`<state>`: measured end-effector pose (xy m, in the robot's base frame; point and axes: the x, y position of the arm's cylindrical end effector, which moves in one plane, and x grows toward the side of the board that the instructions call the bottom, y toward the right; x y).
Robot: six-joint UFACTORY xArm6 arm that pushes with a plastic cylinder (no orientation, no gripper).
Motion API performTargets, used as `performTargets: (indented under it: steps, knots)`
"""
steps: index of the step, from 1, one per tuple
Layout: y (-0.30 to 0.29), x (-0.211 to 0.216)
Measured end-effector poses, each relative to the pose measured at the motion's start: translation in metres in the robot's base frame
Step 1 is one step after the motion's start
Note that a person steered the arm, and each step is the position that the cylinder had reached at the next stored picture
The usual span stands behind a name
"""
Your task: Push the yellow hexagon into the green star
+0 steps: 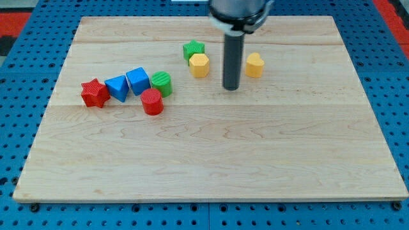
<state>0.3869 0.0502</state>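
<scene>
The yellow hexagon (199,65) lies near the board's top middle, touching the green star (193,49) just above and left of it. My tip (231,87) rests on the board a short way right of and slightly below the yellow hexagon, not touching it. A second yellow block (254,65), rounded in shape, lies just right of the rod.
At the view's left lies a cluster: a red star (94,93), a blue triangle (117,87), a blue cube (137,81), a green cylinder (162,84) and a red cylinder (152,101). The wooden board (211,160) sits on a blue pegboard.
</scene>
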Motion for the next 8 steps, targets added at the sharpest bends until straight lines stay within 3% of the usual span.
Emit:
performTargets:
  steps: [1,2,3,5,6,8]
  knots:
    - [-0.05,-0.069]
    - [-0.141,-0.079]
    - [-0.102,-0.04]
    - [-0.094,0.006]
    - [-0.045,0.026]
    - [-0.072,-0.085]
